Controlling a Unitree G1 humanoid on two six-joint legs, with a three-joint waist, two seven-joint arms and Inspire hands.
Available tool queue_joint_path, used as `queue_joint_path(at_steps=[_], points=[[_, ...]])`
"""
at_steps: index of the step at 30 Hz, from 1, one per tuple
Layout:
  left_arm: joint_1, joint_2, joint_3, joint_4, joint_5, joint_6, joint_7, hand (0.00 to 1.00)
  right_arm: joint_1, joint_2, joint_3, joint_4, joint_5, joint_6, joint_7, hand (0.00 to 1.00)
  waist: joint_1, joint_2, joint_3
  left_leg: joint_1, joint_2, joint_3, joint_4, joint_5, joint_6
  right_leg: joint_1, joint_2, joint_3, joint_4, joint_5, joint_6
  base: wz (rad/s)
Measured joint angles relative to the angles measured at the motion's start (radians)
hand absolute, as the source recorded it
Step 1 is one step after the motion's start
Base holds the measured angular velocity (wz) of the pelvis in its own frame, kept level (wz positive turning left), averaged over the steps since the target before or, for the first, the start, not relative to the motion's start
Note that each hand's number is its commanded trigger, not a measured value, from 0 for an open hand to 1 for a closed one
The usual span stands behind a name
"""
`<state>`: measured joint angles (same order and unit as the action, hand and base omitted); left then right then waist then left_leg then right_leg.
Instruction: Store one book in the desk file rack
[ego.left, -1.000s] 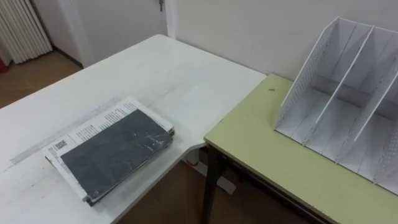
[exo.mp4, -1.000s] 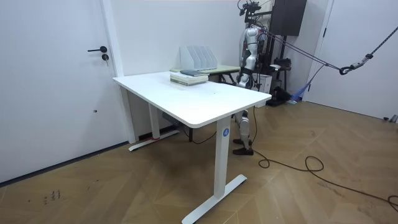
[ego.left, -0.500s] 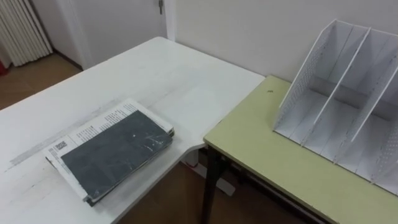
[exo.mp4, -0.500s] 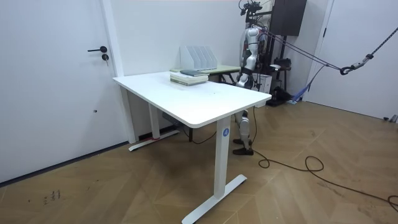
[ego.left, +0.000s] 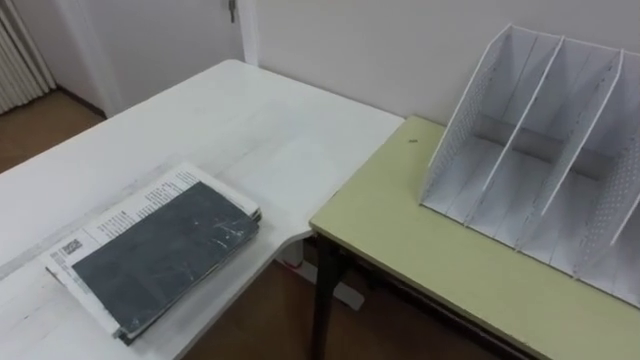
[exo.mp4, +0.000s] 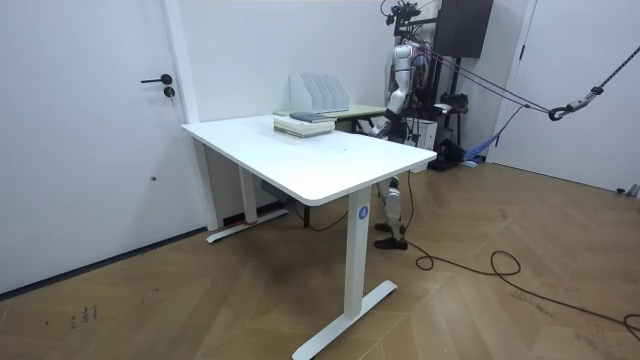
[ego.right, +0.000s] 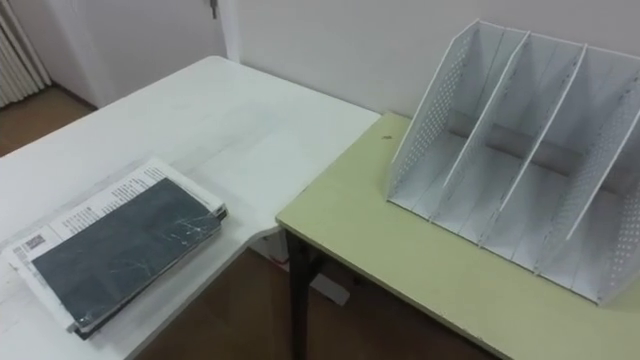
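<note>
We see the dark grey plastic-wrapped book flat atop white printed papers on the white table, apart from the robot's left hand, its state untellable, with the white perforated file rack cut off on the olive-green desk.

Print on the white book cover is too small to read.

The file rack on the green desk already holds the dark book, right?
No. The file rack on the green desk is empty; the left eye view shows the dark book lying atop another book on the white table.
</note>
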<state>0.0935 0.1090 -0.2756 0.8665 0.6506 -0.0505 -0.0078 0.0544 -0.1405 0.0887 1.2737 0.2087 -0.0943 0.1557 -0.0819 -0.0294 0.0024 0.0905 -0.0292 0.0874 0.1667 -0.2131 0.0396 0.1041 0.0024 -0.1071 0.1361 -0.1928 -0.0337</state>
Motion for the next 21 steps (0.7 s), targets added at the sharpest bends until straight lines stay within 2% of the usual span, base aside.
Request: queue_joint_path(at_steps=[2,7,8,9,13,16,18,21], points=[[-0.026,-0.005,-0.062,-0.027,0.065,-0.003,0.0,0.0,-0.003,0.0,0.008,-0.002,-0.004,-0.001,0.0,0.0,0.0,-0.002,0.0005,0.002,0.001,0.008,0.0,0.0,0.0,0.001,0.0,0.006,0.001,0.0,0.0,-0.08],[-0.034,0.0,-0.127,-0.087,0.102,-0.001,-0.004,0.0,-0.01,-0.001,0.028,-0.003,-0.006,-0.005,-0.001,0.0,-0.012,0.003,0.0032,0.001,0.002,0.016,0.0,0.0,0.0,-0.003,0.001,0.01,0.001,0.0,0.0,-0.03],[-0.028,0.006,-0.145,-0.134,0.111,0.0,-0.005,0.0,-0.016,-0.001,0.037,-0.004,-0.006,-0.005,-0.001,0.0,-0.02,-0.001,0.0088,0.0,0.002,0.016,0.0,0.0,0.0,-0.003,0.001,0.006,0.001,0.0,0.0,0.09],[-0.026,0.019,-0.16,-0.182,0.131,-0.001,-0.004,0.0,-0.023,-0.001,0.048,-0.005,-0.008,-0.005,0.0,0.0,-0.021,-0.001,0.0106,-0.002,0.002,0.016,0.0,0.0,0.0,-0.004,0.0,0.005,0.001,0.0,0.0,0.07],[-0.024,0.02,-0.167,-0.308,0.212,-0.002,0.0,0.0,-0.032,-0.001,0.047,-0.002,-0.025,-0.005,0.014,0.0,-0.021,0.0,0.0088,-0.012,0.002,0.016,0.0,0.0,0.0,-0.016,0.0,0.008,0.003,0.0,0.0,0.0],[-0.022,0.031,-0.178,-0.411,0.257,-0.002,0.008,0.0,-0.032,-0.001,0.047,-0.003,-0.022,-0.004,0.024,0.0,-0.024,0.006,0.0035,-0.014,0.002,0.012,0.0,0.0,0.0,-0.016,0.001,0.007,0.004,0.0,0.0,0.0],[-0.018,0.043,-0.183,-0.486,0.258,-0.002,0.03,0.0,-0.032,-0.001,0.048,-0.004,-0.02,-0.003,0.024,0.0,-0.024,0.006,0.0026,-0.016,0.002,0.006,0.0,0.0,0.0,-0.015,0.001,0.001,0.006,0.0,0.0,0.05],[-0.018,0.05,-0.181,-0.532,0.269,-0.003,0.069,0.0,-0.032,-0.002,0.049,-0.003,-0.019,-0.001,0.025,0.0,-0.023,0.008,0.0013,-0.016,0.003,0.004,0.001,0.0,0.0,-0.015,0.001,-0.006,0.008,0.001,-0.001,0.02]])
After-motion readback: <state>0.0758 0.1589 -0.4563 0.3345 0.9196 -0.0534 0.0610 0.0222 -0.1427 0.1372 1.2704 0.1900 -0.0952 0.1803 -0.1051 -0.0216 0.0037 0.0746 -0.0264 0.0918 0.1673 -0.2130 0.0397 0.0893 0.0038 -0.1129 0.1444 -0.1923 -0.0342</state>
